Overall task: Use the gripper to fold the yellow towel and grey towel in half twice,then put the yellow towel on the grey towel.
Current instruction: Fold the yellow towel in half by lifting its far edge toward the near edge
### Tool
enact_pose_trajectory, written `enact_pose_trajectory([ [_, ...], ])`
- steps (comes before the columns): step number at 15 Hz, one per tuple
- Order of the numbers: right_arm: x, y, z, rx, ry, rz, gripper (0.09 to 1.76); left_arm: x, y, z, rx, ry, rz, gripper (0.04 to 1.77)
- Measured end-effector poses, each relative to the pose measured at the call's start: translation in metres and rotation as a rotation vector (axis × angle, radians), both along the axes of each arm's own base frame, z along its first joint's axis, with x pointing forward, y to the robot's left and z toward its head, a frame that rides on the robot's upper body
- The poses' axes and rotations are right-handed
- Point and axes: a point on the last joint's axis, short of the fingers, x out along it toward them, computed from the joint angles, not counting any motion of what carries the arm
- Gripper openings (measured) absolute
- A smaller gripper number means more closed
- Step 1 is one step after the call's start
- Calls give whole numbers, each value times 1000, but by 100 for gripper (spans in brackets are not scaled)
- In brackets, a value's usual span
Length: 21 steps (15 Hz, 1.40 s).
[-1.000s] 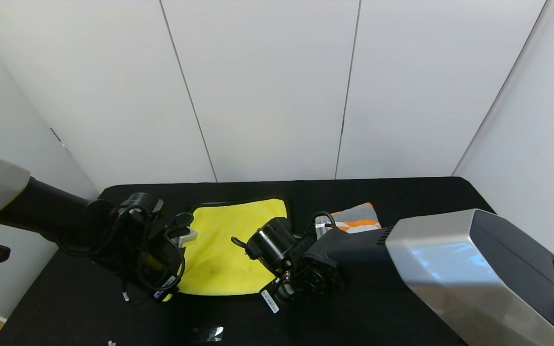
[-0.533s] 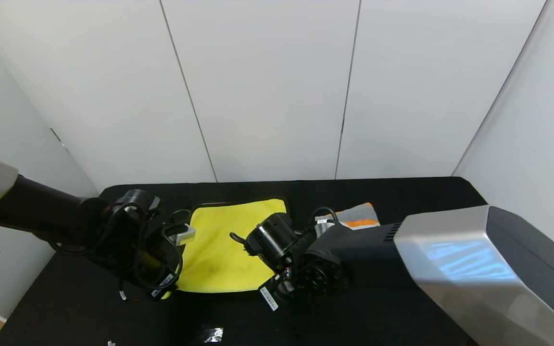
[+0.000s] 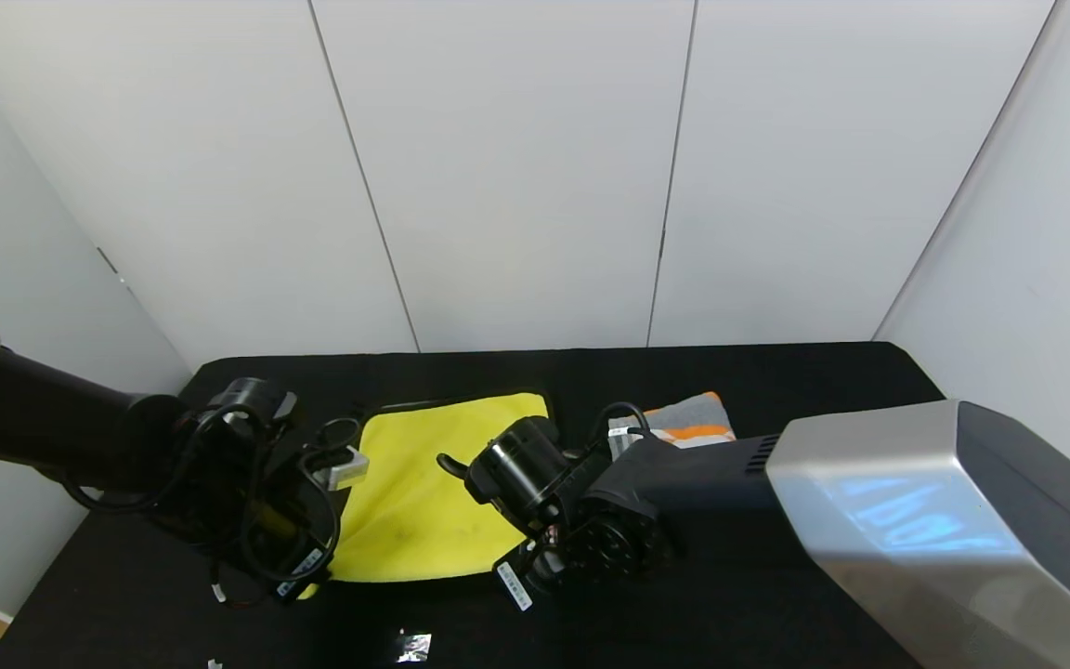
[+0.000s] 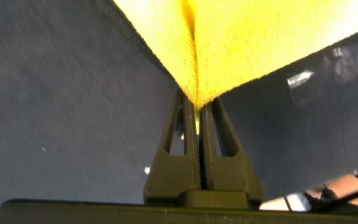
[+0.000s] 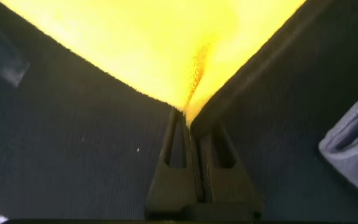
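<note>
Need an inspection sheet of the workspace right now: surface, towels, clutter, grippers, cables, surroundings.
Surface: black cloth-covered table.
Job's things: yellow towel spread between the arms, near corners pinched; grey towel already folded at the right, mostly hidden behind the right arm.
Clutter: small shiny scrap and white bits near the front edge.
Grippers: left gripper shut on a yellow towel corner; right gripper shut on another corner.
Cables: black loops on both wrists, reaching over the towels' edges.
Surroundings: white wall panels.

Head camera looks down from above onto black cloth-covered table (image 3: 776, 372). Both wrist cameras sit close, sharing bright yellow plush towel (image 3: 424, 492) (image 4: 241, 43) (image 5: 160, 43).
</note>
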Motion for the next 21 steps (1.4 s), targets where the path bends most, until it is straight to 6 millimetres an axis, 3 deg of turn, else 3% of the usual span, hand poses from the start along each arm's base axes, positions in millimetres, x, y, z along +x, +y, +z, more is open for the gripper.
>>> enact_pose_trajectory([
  [13, -54, -24, 21, -4, 127, 43, 12, -65, 3, 11, -1, 22, -2, 13],
  [17, -64, -22, 28, 9, 126, 61, 12, -76, 2, 11, -1, 29, -8, 13],
  [21, -64, -21, 34, 31, 111, 58, 12, -74, 2, 18, -16, -3, 10, 13],
])
